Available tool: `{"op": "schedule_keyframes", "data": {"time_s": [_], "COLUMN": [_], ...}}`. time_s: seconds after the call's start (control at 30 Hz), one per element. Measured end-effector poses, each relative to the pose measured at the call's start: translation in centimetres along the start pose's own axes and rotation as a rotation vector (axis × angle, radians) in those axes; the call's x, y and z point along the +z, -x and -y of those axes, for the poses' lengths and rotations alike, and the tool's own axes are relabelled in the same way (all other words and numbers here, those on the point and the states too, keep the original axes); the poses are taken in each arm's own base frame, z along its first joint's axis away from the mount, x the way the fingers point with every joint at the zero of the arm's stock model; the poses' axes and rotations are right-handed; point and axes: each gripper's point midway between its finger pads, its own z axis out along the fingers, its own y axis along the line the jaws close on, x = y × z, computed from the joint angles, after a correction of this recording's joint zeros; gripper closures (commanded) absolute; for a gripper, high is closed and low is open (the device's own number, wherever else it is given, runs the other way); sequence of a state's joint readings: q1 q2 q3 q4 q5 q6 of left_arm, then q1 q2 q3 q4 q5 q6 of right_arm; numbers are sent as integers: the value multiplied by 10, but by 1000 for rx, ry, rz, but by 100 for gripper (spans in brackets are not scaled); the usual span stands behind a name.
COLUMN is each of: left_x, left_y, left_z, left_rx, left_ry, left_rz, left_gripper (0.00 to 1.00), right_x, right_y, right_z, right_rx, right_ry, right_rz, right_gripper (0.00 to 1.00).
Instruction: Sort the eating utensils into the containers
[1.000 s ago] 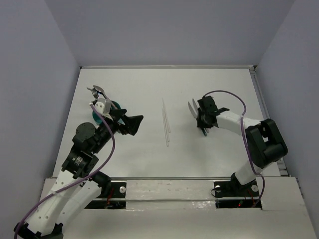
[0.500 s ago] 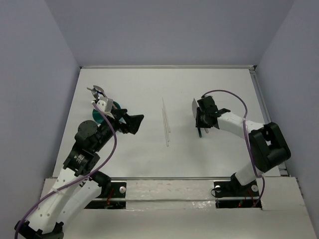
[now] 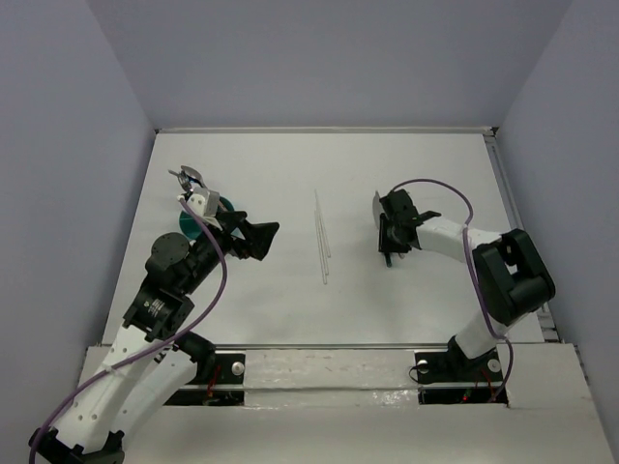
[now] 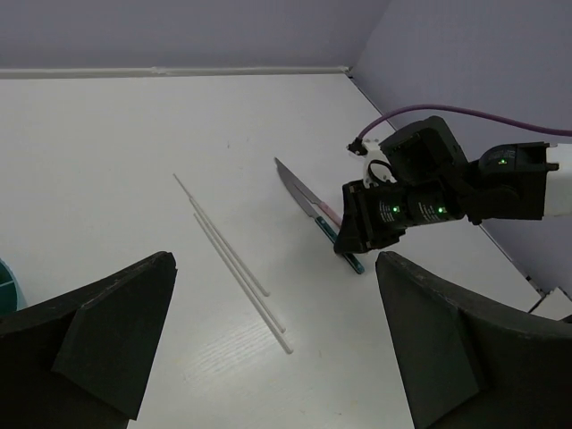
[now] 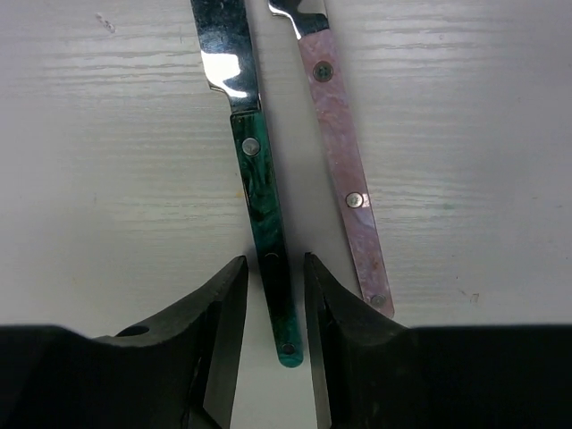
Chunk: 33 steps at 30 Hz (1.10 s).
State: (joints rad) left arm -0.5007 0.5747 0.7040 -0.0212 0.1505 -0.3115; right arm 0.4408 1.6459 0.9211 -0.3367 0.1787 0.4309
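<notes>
At the right of the surface (image 5: 107,179), the right end effector (image 5: 274,265) stands partly open, straddling the handle of the green-handled knife (image 5: 264,206), which lies flat beside a pink-handled piece (image 5: 344,170). The left end effector (image 4: 277,349) gapes wide and empty beside the teal cup (image 3: 224,204).

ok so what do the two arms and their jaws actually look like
Both the left arm and the right arm have white links with bulky black joints. A purple cable loops loosely along each. The jaws are matte black, blocky wedges. Small green lights glow on the right arm's black wrist housing.
</notes>
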Motion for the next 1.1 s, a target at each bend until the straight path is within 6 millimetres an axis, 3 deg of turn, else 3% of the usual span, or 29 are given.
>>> {"op": "schedule_keyframes", "data": {"time_s": [0.17, 0.27, 0.47, 0.57, 0.77, 0.83, 1.0, 1.1], "left_x": [0, 1, 5, 8, 19, 23, 33, 39], "left_y": [-1, -2, -7, -10, -19, -24, -36, -42], "left_z": [1, 0, -1, -1, -1, -3, -9, -13], "left_rx": [0, -2, -10, -20, -52, -70, -119, -151], "left_ry": [-6, -8, -8, -16, -41, -48, -52, -62], "left_rz": [-3, -9, -32, -48, -89, -115, -169, -197], "left_gripper": [5, 6, 11, 20, 37, 42, 47, 56], "right_x": [1, 0, -2, -8, -46, -68, -109, -124], "right_y": [-2, -2, -2, 0, 23, 27, 22, 20], "right_z": [-7, -19, -44, -60, -106, -138, -198, -217], "right_rx": [-11, -19, -45, -55, -93, -139, -220, -240], "right_ry": [41, 92, 186, 258, 432, 522, 703, 774], "right_rz": [-12, -12, -4, 10, 138, 208, 301, 336], "right_gripper": [91, 97, 100, 100, 100, 100, 100, 100]}}
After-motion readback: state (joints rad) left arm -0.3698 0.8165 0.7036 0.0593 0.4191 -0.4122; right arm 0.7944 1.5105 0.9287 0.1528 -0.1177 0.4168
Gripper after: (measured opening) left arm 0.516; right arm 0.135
